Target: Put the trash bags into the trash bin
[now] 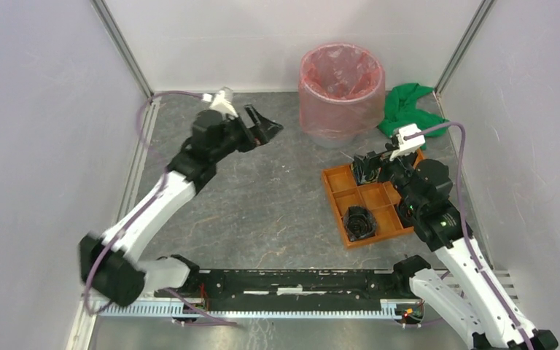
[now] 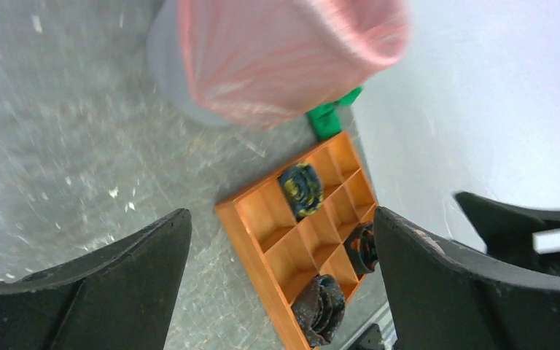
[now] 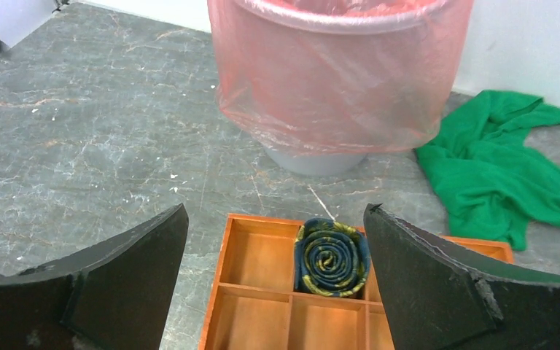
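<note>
red-pink trash bag [image 1: 341, 80] draped over grey trash bin [image 3: 313, 160] rim, left pincer [image 1: 264, 125] stood apart, empty, right pincer [image 3: 275, 211] stood apart above orange tray [image 1: 341, 198]

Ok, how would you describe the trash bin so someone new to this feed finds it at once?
Look to the far side of the grey table, right of centre, close to the back wall. The trash bin stands upright there, with a crumpled green cloth just to its right in the overhead view. It is the only round grey container, and a translucent red-pink bag lines it and drapes over its rim.
</note>
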You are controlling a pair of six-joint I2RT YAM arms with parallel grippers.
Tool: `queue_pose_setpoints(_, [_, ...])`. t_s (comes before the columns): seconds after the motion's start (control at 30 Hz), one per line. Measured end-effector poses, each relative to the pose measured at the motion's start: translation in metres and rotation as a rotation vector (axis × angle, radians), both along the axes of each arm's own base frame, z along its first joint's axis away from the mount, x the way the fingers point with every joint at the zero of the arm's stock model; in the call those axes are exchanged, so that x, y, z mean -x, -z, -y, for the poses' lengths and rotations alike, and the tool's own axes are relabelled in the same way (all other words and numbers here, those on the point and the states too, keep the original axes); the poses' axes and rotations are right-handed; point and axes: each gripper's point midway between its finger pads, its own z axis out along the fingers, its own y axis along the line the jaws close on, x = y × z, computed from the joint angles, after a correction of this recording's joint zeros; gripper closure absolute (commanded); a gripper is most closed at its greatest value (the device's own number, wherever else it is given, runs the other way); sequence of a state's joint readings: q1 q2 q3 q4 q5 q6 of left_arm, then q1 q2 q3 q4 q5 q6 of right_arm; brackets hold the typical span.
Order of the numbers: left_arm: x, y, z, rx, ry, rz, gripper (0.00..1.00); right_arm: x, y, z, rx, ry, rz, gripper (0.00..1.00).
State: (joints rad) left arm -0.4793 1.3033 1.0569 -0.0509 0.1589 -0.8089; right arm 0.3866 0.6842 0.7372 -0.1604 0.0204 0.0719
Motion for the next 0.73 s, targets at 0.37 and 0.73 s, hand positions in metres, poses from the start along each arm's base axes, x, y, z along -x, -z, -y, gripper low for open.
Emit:
queue_pose_setpoints(0.37, [0.1,-0.206,-0.101,-0.097,-0.162,0.605,0.0,0.07,-0.146,0.05,-0.101,0.106,0.355,0.02])
queue_pose_setpoints(0.73, [0.107,-0.205,-0.109,-0.187,-0.154,0.646,0.0,0.078,-0.164,0.074,-0.188,0.226,0.375,0.02])
